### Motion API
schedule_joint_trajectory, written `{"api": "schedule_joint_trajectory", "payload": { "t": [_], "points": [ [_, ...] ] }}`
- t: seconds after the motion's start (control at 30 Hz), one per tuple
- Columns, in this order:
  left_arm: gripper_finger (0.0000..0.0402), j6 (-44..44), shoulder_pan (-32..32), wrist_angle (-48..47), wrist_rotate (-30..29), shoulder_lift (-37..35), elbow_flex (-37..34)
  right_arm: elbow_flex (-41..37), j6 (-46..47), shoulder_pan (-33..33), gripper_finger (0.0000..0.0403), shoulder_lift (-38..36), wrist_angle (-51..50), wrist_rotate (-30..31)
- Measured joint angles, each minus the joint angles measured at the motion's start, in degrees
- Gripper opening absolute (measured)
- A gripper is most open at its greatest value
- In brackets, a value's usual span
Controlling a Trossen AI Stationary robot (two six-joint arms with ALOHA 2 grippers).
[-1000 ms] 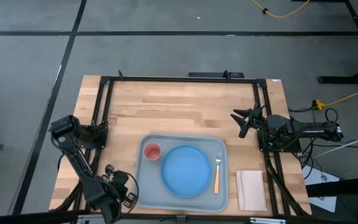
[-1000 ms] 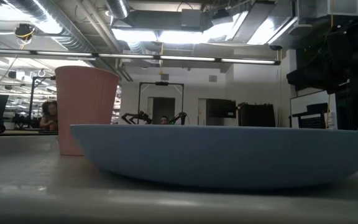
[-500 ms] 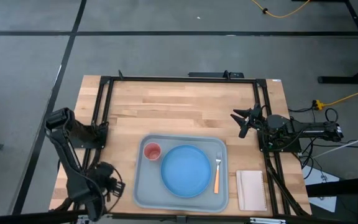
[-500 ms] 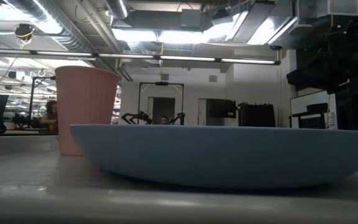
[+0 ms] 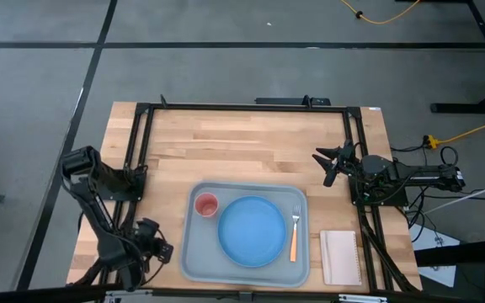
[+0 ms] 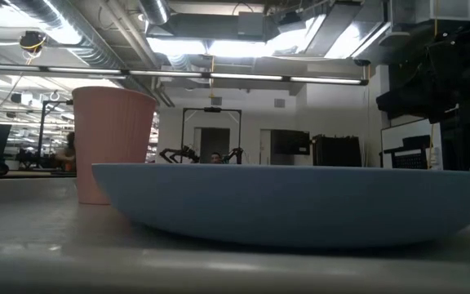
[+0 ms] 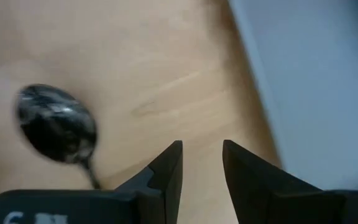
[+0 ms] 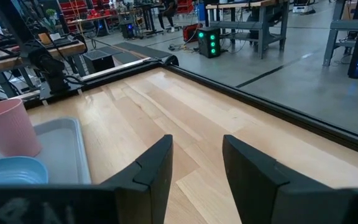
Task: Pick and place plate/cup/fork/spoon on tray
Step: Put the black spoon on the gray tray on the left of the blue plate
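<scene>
The pale blue-grey tray point(image 5: 190, 252) lies at the table's near middle. On it rest the blue plate point(image 5: 253, 230), the pink-red cup point(image 5: 205, 205) upright at its far left corner, and the orange-handled fork point(image 5: 294, 236) along its right side. The dark spoon point(image 7: 58, 124) lies on the wood left of the tray's rim point(image 7: 253, 56); its handle runs under my left gripper's body. My left gripper point(image 7: 202, 146) hovers low over the wood between spoon and tray, open by a narrow gap, also seen from above point(image 5: 154, 244). My right gripper point(image 5: 322, 168) waits open at the table's right side.
A small white rectangular pad point(image 5: 339, 257) lies right of the tray near the front edge. A black frame point(image 5: 242, 107) runs round the table's far and side edges. Bare wood stretches across the far half of the table. The low view shows cup point(image 6: 113, 143) and plate point(image 6: 292, 204) close up.
My left gripper has moved near the table's near left corner, away from the front edge, staying beside the tray's left rim. Plate, cup and fork have kept still.
</scene>
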Motion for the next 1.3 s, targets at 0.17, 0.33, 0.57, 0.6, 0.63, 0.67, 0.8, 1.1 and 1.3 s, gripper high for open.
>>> {"api": "schedule_joint_trajectory", "payload": {
  "t": [0.17, 0.33, 0.57, 0.6, 0.63, 0.67, 0.8, 1.1, 1.3],
  "points": [
    [0.0108, -0.9, -0.3, 16.7, -1.0, 0.0, -7.5, 0.0, 0.0, 0.0, 0.0145, 0.0, 0.0, 0.0],
    [0.0108, -0.8, -0.5, 15.4, -1.8, -0.8, -6.8, 0.0, 0.0, 0.0, 0.0145, 0.0, 0.0, 0.0],
    [0.0108, -0.9, -3.6, 7.1, -2.1, -9.3, -3.9, 0.0, 0.0, 0.0, 0.0145, 0.0, 0.0, 0.0],
    [0.0108, -0.9, -3.8, 4.9, -2.3, -10.2, -3.6, 0.0, 0.0, 0.0, 0.0145, 0.0, 0.0, 0.0],
    [0.0108, -0.9, -3.8, 3.0, -2.3, -10.7, -3.5, 0.0, 0.2, 0.0, 0.0145, 0.0, 0.0, 0.0],
    [0.0108, -0.7, -3.8, 1.8, -2.2, -11.1, -3.5, 0.0, 0.3, 0.0, 0.0145, 0.0, 0.0, 0.0],
    [0.0108, -0.9, -3.8, 3.8, -2.1, -11.0, -3.5, 0.0, 0.2, 0.0, 0.0145, 0.0, 0.0, 0.0],
    [0.0108, 0.6, -0.8, 20.9, -1.7, -7.3, -3.5, 0.0, -0.1, 0.0, 0.0145, 0.0, 0.0, 0.0],
    [0.0114, 0.5, 0.0, 18.2, 1.4, -4.4, -3.6, 0.0, -0.1, 0.0, 0.0145, 0.0, 0.0, 0.0]
  ]
}}
